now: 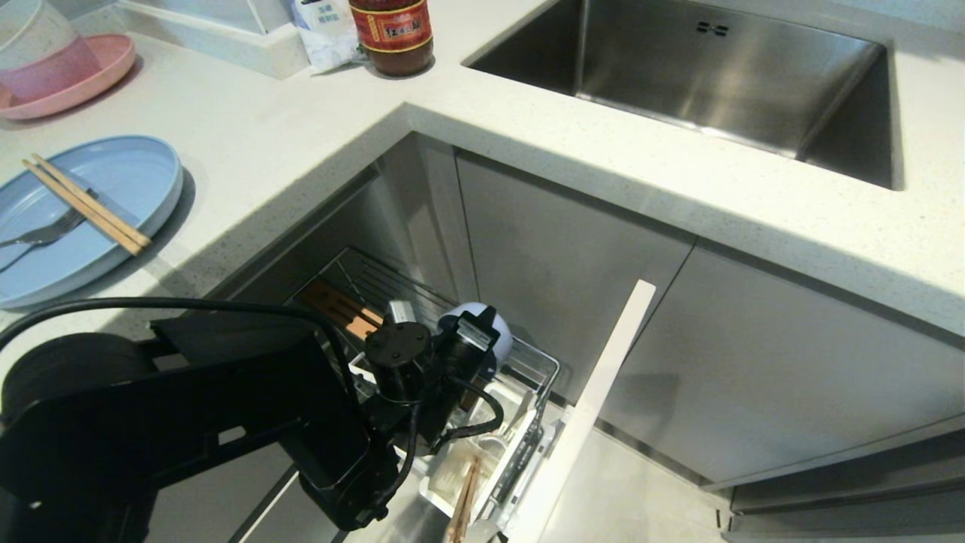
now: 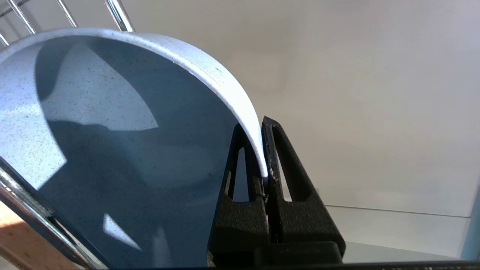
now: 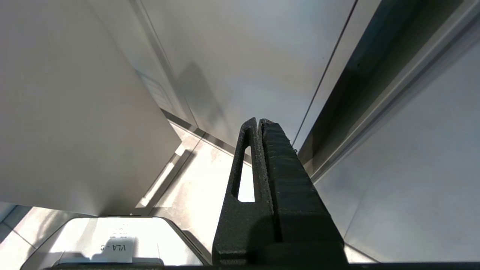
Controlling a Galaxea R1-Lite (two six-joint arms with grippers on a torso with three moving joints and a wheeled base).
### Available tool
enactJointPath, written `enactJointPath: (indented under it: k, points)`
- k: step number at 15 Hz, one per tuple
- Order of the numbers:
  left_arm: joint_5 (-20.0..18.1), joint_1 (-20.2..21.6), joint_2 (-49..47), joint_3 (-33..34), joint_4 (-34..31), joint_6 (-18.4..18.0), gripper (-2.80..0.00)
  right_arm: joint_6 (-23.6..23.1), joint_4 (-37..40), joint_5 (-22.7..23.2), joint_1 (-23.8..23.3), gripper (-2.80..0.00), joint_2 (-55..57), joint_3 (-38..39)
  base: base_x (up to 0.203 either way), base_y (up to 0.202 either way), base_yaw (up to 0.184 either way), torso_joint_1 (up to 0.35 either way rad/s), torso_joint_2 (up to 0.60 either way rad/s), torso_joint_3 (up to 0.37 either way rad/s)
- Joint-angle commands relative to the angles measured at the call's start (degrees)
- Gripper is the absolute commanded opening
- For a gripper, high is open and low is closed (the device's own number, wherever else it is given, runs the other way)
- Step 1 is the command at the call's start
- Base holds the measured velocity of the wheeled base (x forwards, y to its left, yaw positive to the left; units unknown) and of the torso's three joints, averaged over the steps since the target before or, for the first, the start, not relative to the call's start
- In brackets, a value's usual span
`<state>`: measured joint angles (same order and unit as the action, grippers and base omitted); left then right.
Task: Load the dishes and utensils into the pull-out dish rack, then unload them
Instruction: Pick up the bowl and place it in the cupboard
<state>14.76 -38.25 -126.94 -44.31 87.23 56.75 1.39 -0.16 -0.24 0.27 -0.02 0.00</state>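
The light-blue plate [image 1: 128,181] lies on the counter at the far left, with the wooden chopsticks [image 1: 87,205] and the silver fork [image 1: 45,234] resting on it. Below the counter the pull-out dish rack [image 1: 539,362] stands pulled out, with its wooden strip [image 1: 339,305], white utensil box [image 1: 441,471] and pale cabinet front [image 1: 595,407]. My left arm reaches down into it. My left gripper [image 2: 258,142] is shut on the rim of the light-blue bowl [image 2: 112,131], which is tilted against the chrome wires [image 2: 120,15]. The bowl [image 1: 503,339] shows partly behind the wrist. My right gripper [image 3: 258,122] is shut and empty, out of the head view.
Brown sticks [image 1: 464,490] stand in the utensil box. The counter holds a pink plate [image 1: 83,87] under a white-and-pink cup [image 1: 38,45], a white packet [image 1: 328,30] and a sauce bottle [image 1: 392,34]. A steel sink [image 1: 716,68] lies at the back right. Grey cabinet doors [image 1: 754,377] flank the rack.
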Motion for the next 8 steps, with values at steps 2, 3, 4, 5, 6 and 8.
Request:
enactJointPath:
  k: [2,3,4,5,6,8]
  points:
    - [0.4,-0.3,1.1,0.2,0.4,-0.2,0.0,0.0,0.0,0.0,0.0,-2.8,-0.2,0.1,0.0,0.0,0.0,0.0,0.0,0.0]
    - [0.4,-0.3,1.4,0.2,0.4,-0.3,0.0,0.0,0.0,0.0,0.0,-2.8,-0.2,0.1,0.0,0.0,0.0,0.0,0.0,0.0]
    - [0.4,-0.3,2.1,0.4,0.4,-0.4,0.0,0.0,0.0,0.0,0.0,-2.8,-0.2,0.1,0.0,0.0,0.0,0.0,0.0,0.0]
    - [0.4,-0.3,2.3,0.6,0.4,-0.5,0.0,0.0,0.0,0.0,0.0,-2.8,-0.2,0.1,0.0,0.0,0.0,0.0,0.0,0.0]
    - [0.4,-0.3,2.3,0.6,0.4,-0.6,0.0,0.0,0.0,0.0,0.1,-2.8,-0.2,0.1,0.0,0.0,0.0,0.0,0.0,0.0]
    - [0.5,-0.5,2.8,1.0,0.4,-1.0,0.0,0.0,0.0,0.0,0.0,-2.8,-0.2,0.1,0.0,0.0,0.0,0.0,0.0,0.0]
